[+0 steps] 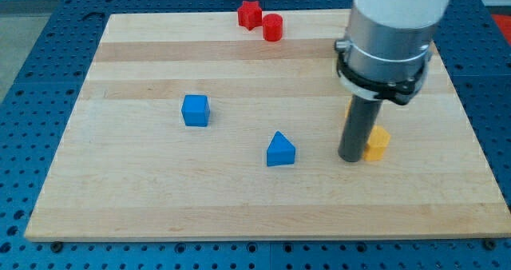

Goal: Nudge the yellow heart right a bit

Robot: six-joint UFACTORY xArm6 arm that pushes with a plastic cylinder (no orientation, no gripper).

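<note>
A yellow block [378,142], likely the yellow heart, lies right of centre on the wooden board; its shape is partly hidden by the rod. My tip [350,158] rests on the board just left of it, touching or nearly touching its left side. A sliver of a second yellow block [348,108] shows behind the rod, higher up. The arm's grey body hides the board above it.
A blue cube [196,110] sits left of centre. A blue triangular block [280,150] lies left of my tip. A red star-like block [249,13] and a red cylinder-like block [273,27] sit near the board's top edge [160,16].
</note>
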